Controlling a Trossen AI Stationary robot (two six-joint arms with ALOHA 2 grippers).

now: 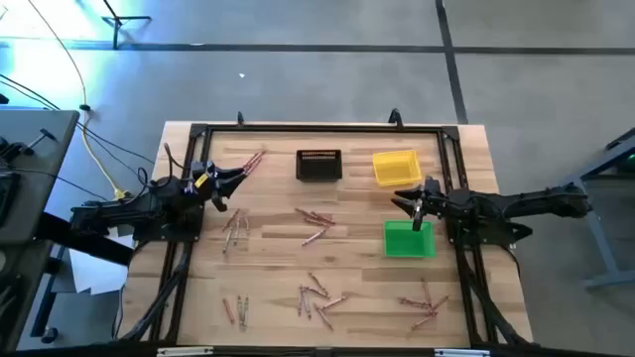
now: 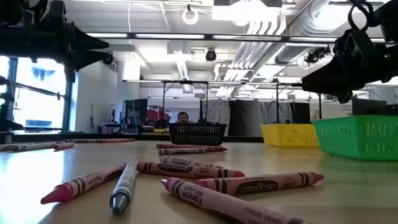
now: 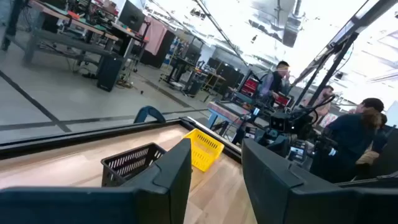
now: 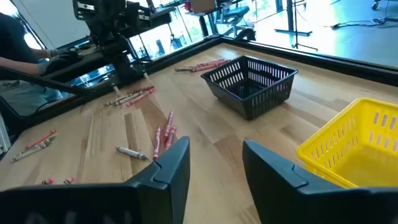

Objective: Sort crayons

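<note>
We see the left pincer (image 1: 230,181) raised above the desk (image 1: 268,248), its fingers apart and holding nothing; a few crayons (image 1: 252,162) lie just beyond its tips, and more are scattered further out in loose clusters. The right pincer (image 1: 407,203), fingers also apart and empty, hangs between the yellow bin (image 1: 396,167) and the green bin (image 1: 408,240). The black bin (image 1: 318,165) sits between the two pincers, at the far edge.
</note>
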